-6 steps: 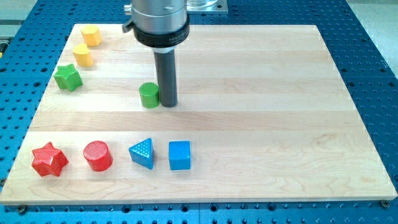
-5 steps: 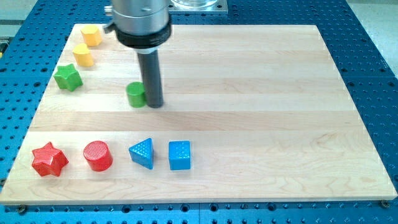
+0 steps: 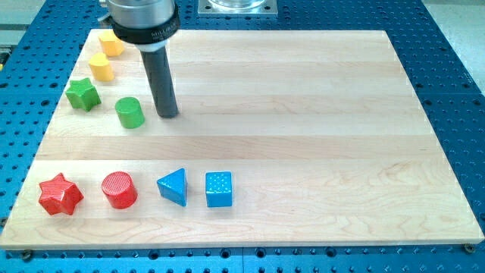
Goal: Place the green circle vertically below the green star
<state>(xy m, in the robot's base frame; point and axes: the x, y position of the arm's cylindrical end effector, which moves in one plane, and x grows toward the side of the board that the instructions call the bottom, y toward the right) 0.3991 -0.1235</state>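
The green circle [image 3: 130, 112] is a short green cylinder on the wooden board's left part. The green star [image 3: 82, 94] lies to its upper left, near the board's left edge. My tip [image 3: 168, 114] stands just to the right of the green circle, with a small gap between them. The rod rises from the tip toward the view's top, into the grey arm head [image 3: 139, 19].
Two yellow blocks [image 3: 111, 42] [image 3: 101, 67] lie above the green star. Along the board's lower left stand a red star [image 3: 60, 194], a red cylinder [image 3: 119, 189], a blue triangle [image 3: 173, 186] and a blue cube [image 3: 218, 189]. The wooden board [image 3: 318, 136] rests on a blue perforated table.
My tip has slid to the view's left, pushing the green circle left toward the green star. The tip now stands slightly apart from the circle.
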